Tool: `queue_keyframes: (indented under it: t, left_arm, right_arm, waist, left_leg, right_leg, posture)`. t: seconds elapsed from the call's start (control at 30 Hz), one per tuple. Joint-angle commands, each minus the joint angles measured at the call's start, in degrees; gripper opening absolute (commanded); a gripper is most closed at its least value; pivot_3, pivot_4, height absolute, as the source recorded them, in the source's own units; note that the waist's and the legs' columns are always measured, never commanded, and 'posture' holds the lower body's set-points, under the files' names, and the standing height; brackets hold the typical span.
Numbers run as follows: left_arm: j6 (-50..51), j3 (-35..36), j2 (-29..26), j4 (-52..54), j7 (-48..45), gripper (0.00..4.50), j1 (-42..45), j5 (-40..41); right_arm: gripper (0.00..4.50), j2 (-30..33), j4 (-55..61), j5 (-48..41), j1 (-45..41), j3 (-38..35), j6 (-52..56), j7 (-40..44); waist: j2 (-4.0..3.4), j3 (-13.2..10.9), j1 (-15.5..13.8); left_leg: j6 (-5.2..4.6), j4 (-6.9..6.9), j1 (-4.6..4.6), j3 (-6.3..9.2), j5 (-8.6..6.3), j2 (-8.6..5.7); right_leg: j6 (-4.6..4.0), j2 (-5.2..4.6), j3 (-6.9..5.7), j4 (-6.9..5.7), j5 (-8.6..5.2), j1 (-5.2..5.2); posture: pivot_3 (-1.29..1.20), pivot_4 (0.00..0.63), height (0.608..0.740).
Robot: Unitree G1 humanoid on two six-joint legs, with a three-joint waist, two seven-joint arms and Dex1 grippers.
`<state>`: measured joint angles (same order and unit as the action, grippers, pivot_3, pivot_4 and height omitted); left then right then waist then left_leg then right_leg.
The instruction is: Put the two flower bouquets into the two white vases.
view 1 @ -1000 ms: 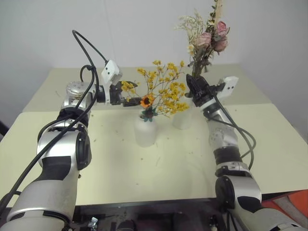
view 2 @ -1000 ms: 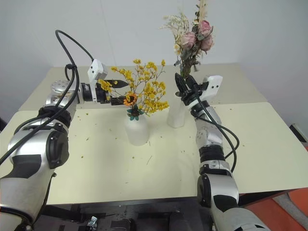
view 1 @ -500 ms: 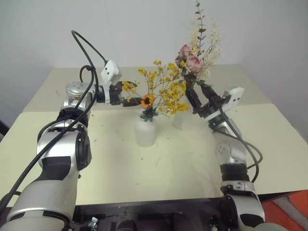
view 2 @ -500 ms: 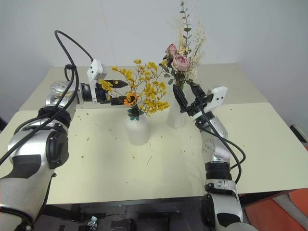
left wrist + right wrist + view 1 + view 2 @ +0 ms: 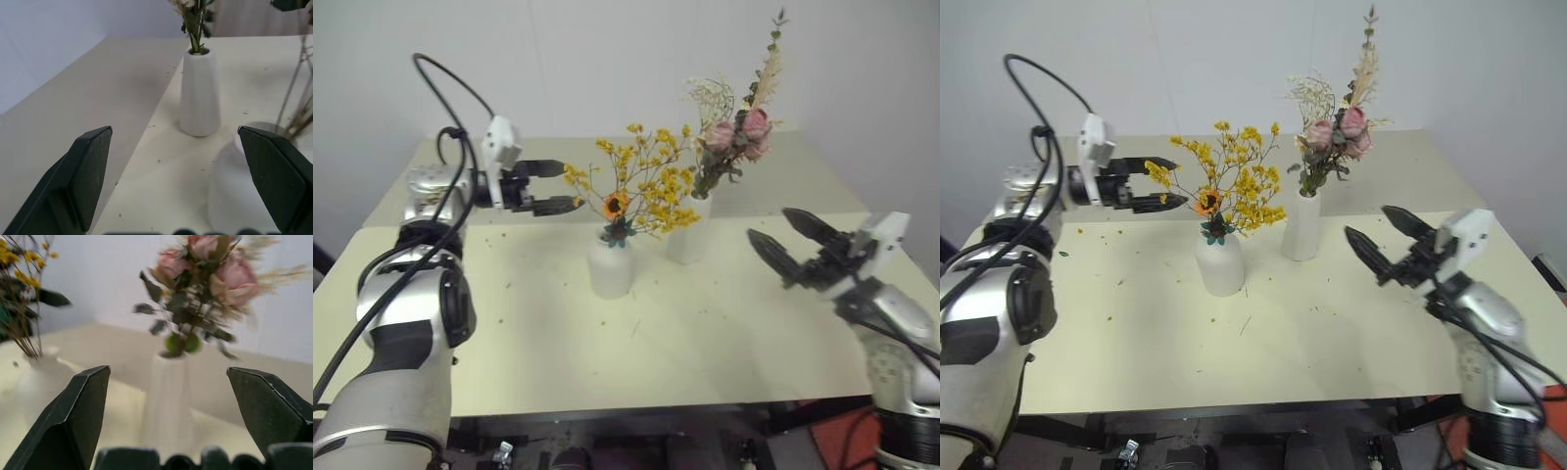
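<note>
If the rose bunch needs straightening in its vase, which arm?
Right, probably. Its gripper has open jaws facing the tall vase, and the pink roses lean toward it. The left gripper sits left of the yellow spray.

My left arm (image 5: 406,323): silver-grey shells, black joint bands, looping black cable. My left gripper (image 5: 563,187) and right gripper (image 5: 787,241): two tapered black fingers each, with a white camera block behind.
</note>
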<state>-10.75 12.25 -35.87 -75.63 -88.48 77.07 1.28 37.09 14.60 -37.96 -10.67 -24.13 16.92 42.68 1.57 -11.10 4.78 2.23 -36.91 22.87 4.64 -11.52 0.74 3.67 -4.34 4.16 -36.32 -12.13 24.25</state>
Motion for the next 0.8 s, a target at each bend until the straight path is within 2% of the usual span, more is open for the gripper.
queue_keyframes:
  t: [0.03,0.13,0.23,0.3,0.4,0.57,0.8]
  left_arm:
    - [-1.8,-0.5,-3.5,5.0,-4.0,4.50,-2.9,5.9]
    - [-1.0,-3.3,-6.3,10.6,-4.0,4.50,-8.4,11.9]
    - [3.6,-5.5,-10.6,22.8,-4.0,4.50,-17.7,21.1]
    - [6.4,-4.5,-13.3,30.7,-4.0,4.50,-24.0,25.2]
    - [9.2,-1.1,-14.9,39.1,-3.7,4.50,-31.7,26.6]
    - [14.7,4.0,-14.9,52.8,1.5,4.50,-43.6,30.2]
    - [16.2,6.4,-15.4,60.5,7.1,4.50,-48.4,30.7]
  right_arm:
    - [4.46,5.4,0.4,-4.8,3.6,-8.3,2.2,5.4]
    - [4.46,9.6,-1.4,-4.8,7.4,-11.5,2.0,10.7]
    - [4.46,13.6,-2.2,-6.5,10.2,-14.5,4.1,15.4]
    - [4.46,15.9,-2.6,-6.6,11.8,-16.4,4.6,18.3]
    - [4.46,18.7,-3.3,-7.3,13.3,-18.4,7.0,20.8]
    - [4.46,20.5,-3.1,-5.4,14.3,-19.6,8.3,20.4]
    - [4.46,19.6,-2.0,-4.6,11.5,-16.1,9.6,16.6]
  waist:
    - [0.00,0.0,-0.1]
    - [0.00,0.0,-0.1]
    - [0.00,0.0,0.0]
    - [0.00,0.0,-0.2]
    - [0.00,0.0,-0.9]
    - [0.02,0.0,-1.6]
    - [0.03,0.0,-2.4]
  left_leg:
    - [0.00,0.00,-0.02,0.00,0.00,0.02]
    - [0.00,0.00,-0.03,-0.02,0.00,0.02]
    - [0.00,0.00,-0.04,-0.03,0.00,0.05]
    - [0.00,-0.02,-0.03,-0.04,0.00,0.08]
    - [0.00,-0.03,-0.08,-0.05,0.00,0.08]
    - [0.00,-0.03,-0.18,-0.07,0.00,0.10]
    - [0.00,-0.04,-0.16,-0.09,0.00,0.10]
  right_leg:
    - [0.00,0.01,0.00,0.02,0.00,-0.02]
    - [0.00,0.00,0.03,0.02,0.00,-0.04]
    - [-0.01,0.02,0.06,0.01,0.00,-0.03]
    - [-0.02,0.01,0.06,-0.01,0.02,-0.02]
    - [-0.03,0.00,0.06,0.00,0.01,-0.06]
    - [-0.04,0.00,0.05,0.11,-0.01,-0.18]
    - [-0.06,0.01,0.03,0.16,-0.03,-0.19]
  posture:
    - [0.00,0.150,0.740]
    - [0.00,0.150,0.740]
    - [0.00,0.150,0.740]
    - [0.00,0.150,0.740]
    - [0.00,0.150,0.740]
    - [0.00,0.150,0.740]
    - [0.00,0.150,0.740]
